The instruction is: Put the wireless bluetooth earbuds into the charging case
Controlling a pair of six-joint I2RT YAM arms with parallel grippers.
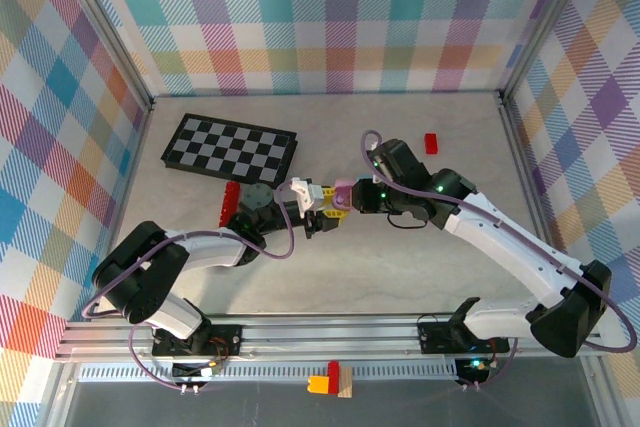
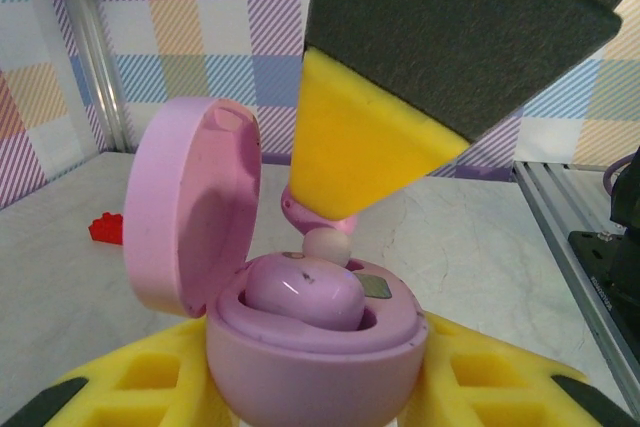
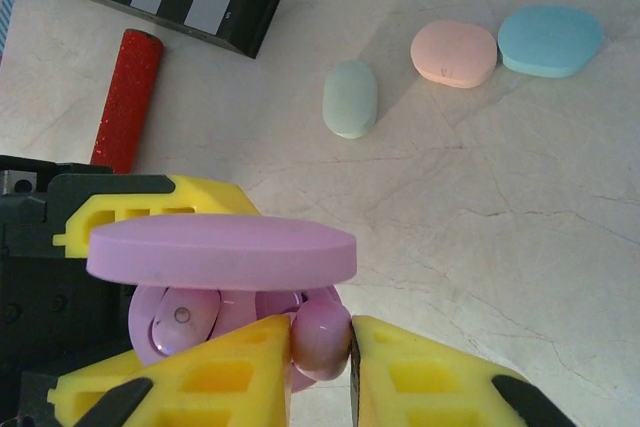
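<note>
Open purple case (image 2: 310,367) sits nearest the lens, bottom centre of the left wrist view. It is clamped upright between the yellow pads of the left gripper (image 2: 312,392), jaws narrow on its body. The lid (image 2: 190,212) is swung up at the left. One seated earbud (image 2: 305,292), purple, lies in a well of the case.

The right gripper (image 3: 325,347) is pinched tight on the held earbud (image 3: 320,332), also purple, at bottom centre of the right wrist view. That bud is just over the case's rim; I can't tell if it touches.

In the top view the left arm comes from the lower left with its elbow folded. The right arm stretches diagonally from the lower right. The two claws meet nose to nose at frame centre.

Counts:
- 2 earbuds.
- 1 open case.
- 3 closed cases, upper right of the right wrist view: green case (image 3: 350,97), peach case (image 3: 453,52), blue case (image 3: 550,40).
- 1 checkerboard (image 1: 230,147).
- 1 red cylinder (image 3: 127,97).
- 1 red brick (image 1: 431,143).
</note>
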